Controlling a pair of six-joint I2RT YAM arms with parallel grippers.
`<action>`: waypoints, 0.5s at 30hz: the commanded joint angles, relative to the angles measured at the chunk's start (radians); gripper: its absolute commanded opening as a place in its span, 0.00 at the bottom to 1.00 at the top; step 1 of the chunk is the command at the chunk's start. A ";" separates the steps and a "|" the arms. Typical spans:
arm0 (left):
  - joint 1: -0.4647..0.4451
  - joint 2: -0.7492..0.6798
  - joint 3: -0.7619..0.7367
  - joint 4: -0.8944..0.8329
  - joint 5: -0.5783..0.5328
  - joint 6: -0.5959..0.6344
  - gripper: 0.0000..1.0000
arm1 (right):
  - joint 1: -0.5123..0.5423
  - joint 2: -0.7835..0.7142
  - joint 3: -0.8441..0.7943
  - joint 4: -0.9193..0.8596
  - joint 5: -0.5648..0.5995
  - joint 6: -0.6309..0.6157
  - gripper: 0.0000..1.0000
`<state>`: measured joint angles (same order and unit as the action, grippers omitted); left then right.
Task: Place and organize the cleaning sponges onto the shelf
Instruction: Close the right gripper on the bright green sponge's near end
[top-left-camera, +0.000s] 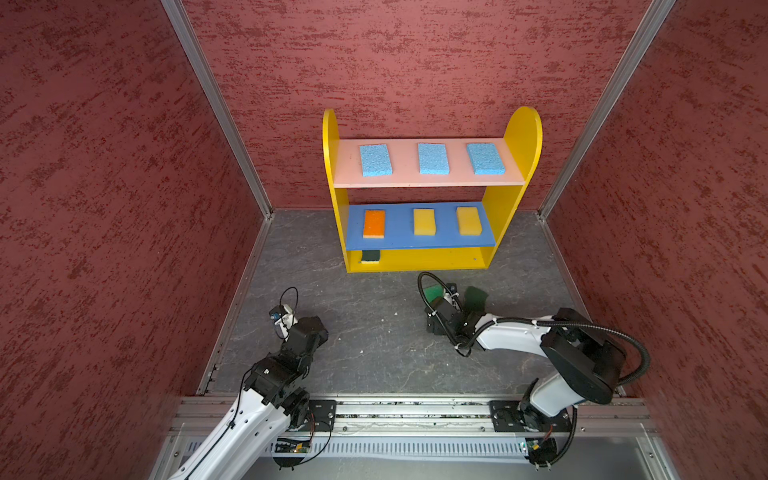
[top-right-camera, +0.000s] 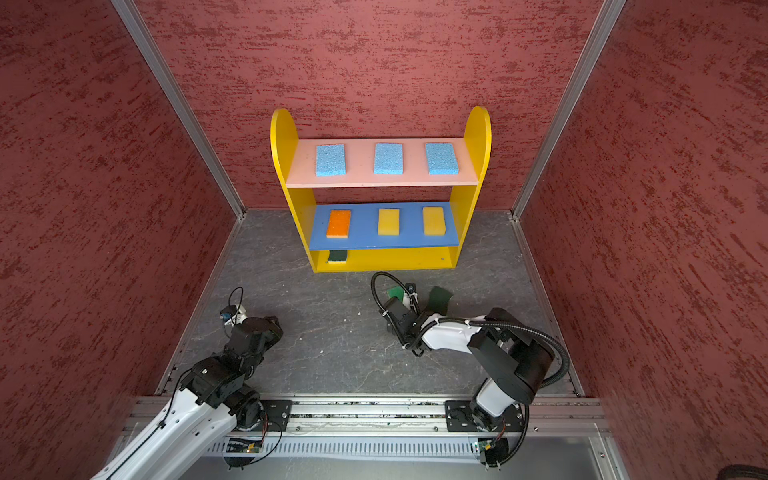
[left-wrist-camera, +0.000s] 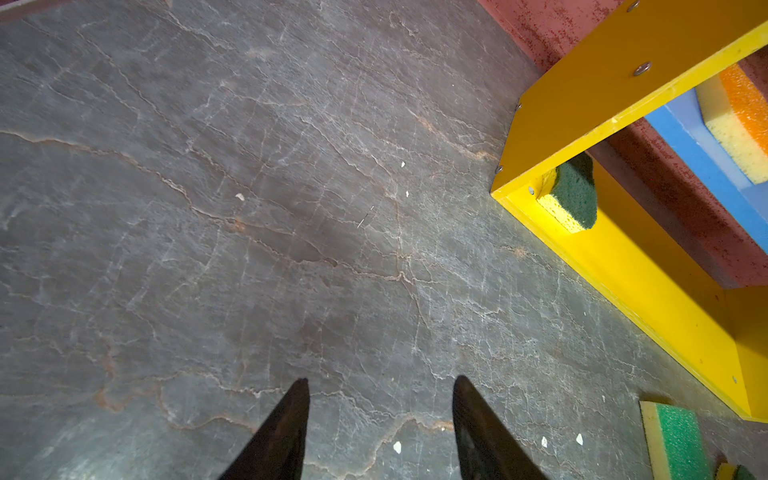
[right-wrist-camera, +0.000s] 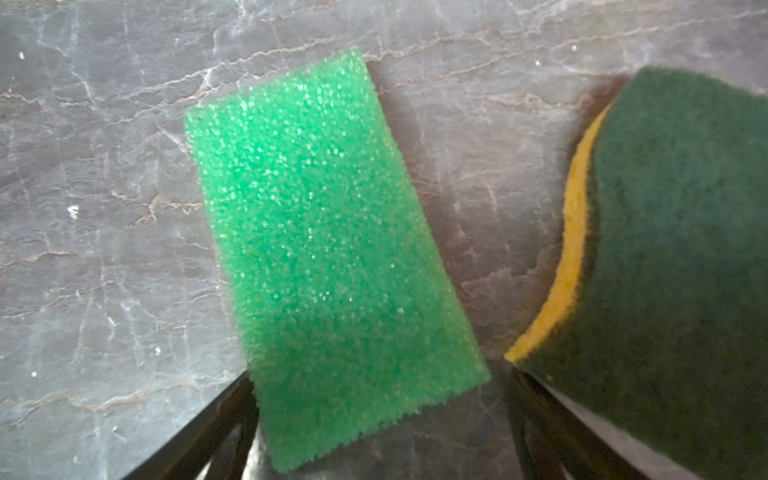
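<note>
Grey marbled floor (top-left-camera: 374, 332) below the shelf (top-left-camera: 523, 137), centre-right in both top views, carries the bright green sponge (right-wrist-camera: 328, 257). It lies flat, its long axis slightly skewed to the right gripper (right-wrist-camera: 380, 372), one short end between the spread, unclamped fingers. A dark green sponge (right-wrist-camera: 681, 249) lies just beside it. The left gripper (left-wrist-camera: 382, 379) has its fingers apart, holding nothing.

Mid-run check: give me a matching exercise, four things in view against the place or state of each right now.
Things:
1. light blue sponges
2. orange-topped sponge
3. bright green-topped sponge
4. left gripper

Place or state:
A. lying on the grey tabletop
B. open, holding nothing
C. on the pink upper board
D. on the blue middle board

Pairs: 1-C, 2-D, 3-A, 4-B
</note>
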<state>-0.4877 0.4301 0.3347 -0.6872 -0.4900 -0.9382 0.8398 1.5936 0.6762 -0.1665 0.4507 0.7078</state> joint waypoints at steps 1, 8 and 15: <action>0.007 -0.009 0.008 -0.038 0.008 -0.025 0.56 | -0.001 0.032 0.022 0.001 0.023 -0.065 0.95; 0.008 -0.038 -0.031 -0.036 0.013 -0.073 0.56 | -0.009 0.063 0.025 0.026 0.039 -0.113 0.98; 0.010 -0.037 -0.047 -0.051 0.013 -0.111 0.56 | -0.024 0.100 0.020 0.082 0.012 -0.161 0.98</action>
<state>-0.4866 0.4026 0.3008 -0.7212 -0.4740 -1.0229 0.8253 1.6520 0.7055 -0.0776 0.4755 0.5961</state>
